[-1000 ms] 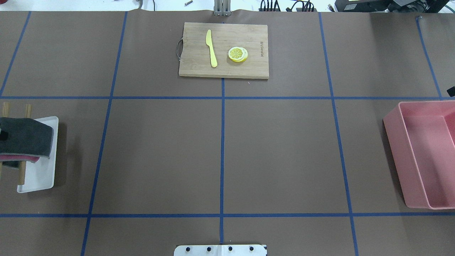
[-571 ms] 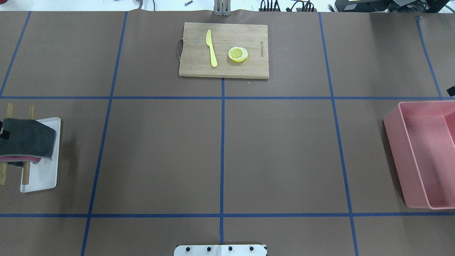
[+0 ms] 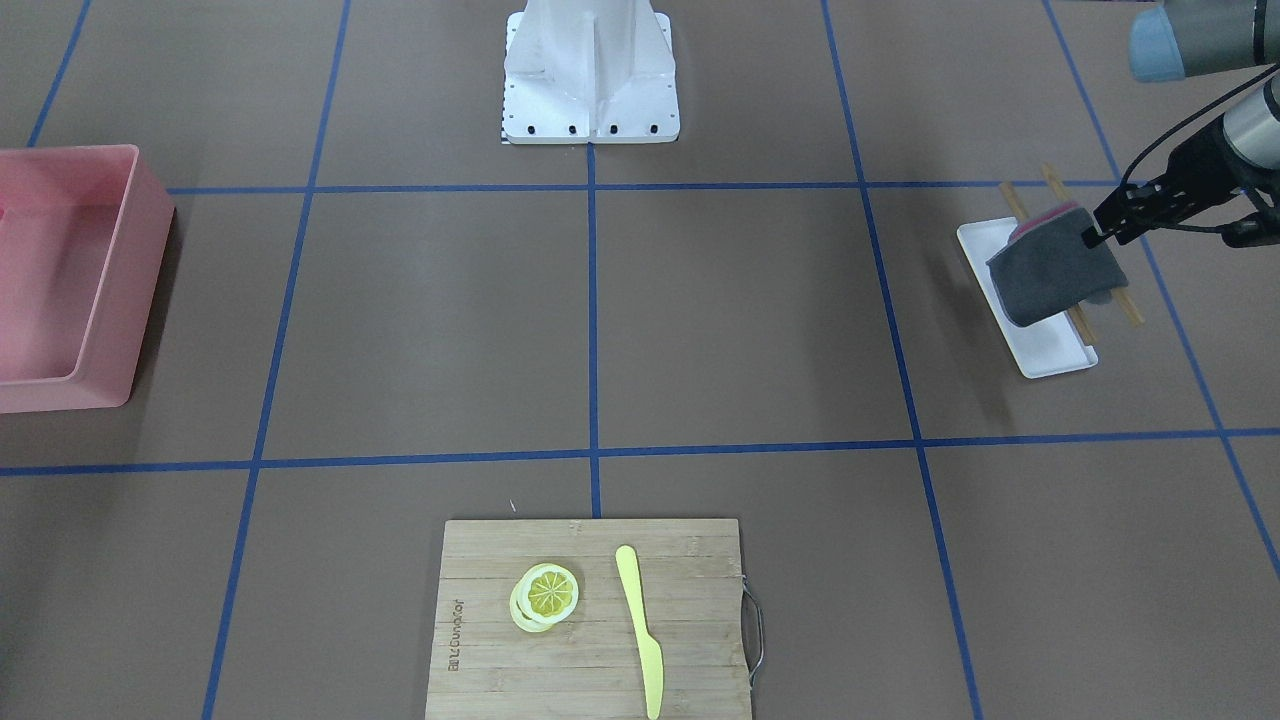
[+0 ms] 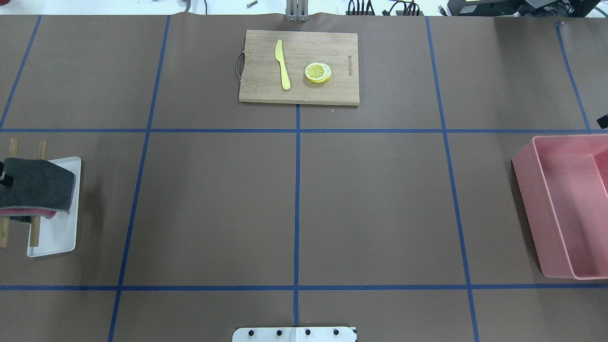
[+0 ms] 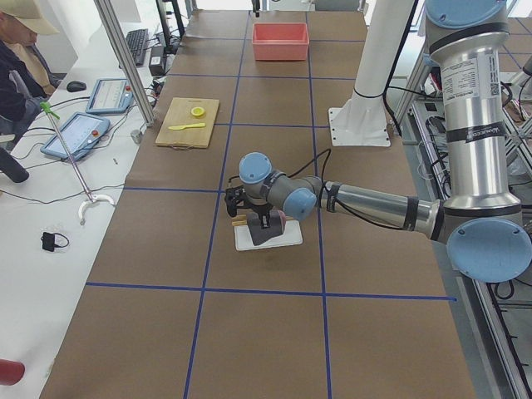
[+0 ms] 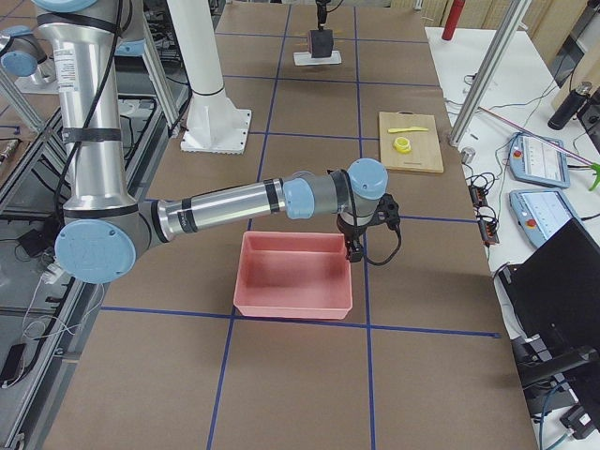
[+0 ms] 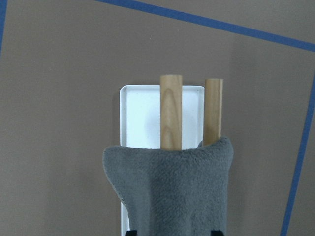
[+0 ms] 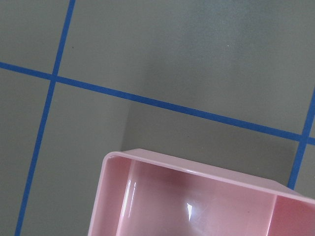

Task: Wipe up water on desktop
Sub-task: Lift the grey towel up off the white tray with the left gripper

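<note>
The desktop (image 4: 213, 209) is a wide brown surface with blue tape lines; I see no water on it. My left gripper (image 3: 1098, 237) is half open at a grey cloth (image 3: 1055, 275) with a pink underside. The cloth hangs over two wooden rods (image 7: 171, 110) that lie across a white tray (image 4: 59, 237) at the table's left end. The cloth also shows in the overhead view (image 4: 40, 185) and fills the bottom of the left wrist view (image 7: 172, 191). My right gripper (image 6: 361, 246) hangs at the far rim of a pink bin (image 6: 292, 305); I cannot tell whether it is open or shut.
The pink bin (image 4: 527, 199) stands at the table's right end. A bamboo cutting board (image 4: 304, 92) at the far middle bears a yellow knife (image 4: 282, 64) and lemon slices (image 4: 318, 72). The robot's white base (image 3: 590, 70) stands at the near middle edge.
A second ago the cloth, the rods and the tray under it shifted a little toward the table's middle. Since then my left gripper has opened partway.
</note>
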### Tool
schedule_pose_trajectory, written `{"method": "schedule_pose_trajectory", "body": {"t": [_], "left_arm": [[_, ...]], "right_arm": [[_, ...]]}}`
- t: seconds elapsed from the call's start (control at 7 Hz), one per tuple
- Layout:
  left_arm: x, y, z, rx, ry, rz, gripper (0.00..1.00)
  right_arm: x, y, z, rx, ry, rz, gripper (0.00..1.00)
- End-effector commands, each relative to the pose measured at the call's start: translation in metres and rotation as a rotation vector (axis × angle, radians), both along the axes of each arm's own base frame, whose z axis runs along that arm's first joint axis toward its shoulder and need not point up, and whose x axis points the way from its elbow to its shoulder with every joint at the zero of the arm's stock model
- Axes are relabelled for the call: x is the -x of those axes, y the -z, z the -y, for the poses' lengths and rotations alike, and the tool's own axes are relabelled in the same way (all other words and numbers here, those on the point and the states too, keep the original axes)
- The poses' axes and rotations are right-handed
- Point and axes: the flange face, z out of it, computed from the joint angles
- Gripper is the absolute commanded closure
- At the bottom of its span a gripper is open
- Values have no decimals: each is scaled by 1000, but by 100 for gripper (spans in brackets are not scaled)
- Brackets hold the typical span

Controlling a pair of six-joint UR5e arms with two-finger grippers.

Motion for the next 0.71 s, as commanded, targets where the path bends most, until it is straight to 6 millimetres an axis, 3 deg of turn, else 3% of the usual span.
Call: {"method": "schedule_pose_trajectory", "body": {"t": [0.0, 0.14, 0.29, 0.57], "left_arm": [[-2, -4, 0, 8, -3, 2, 58], [-2, -4, 0, 8, -3, 2, 60], [-2, -3, 1, 7, -3, 1, 50], [-4, -2, 3, 3, -5, 0, 49]], "right_arm": [[0, -1, 0, 3, 0, 0, 0], [0, -2, -1, 5, -1, -1, 0], [0, -1, 0, 4, -1, 0, 0], [0, -1, 0, 3, 0, 0, 0]]}}
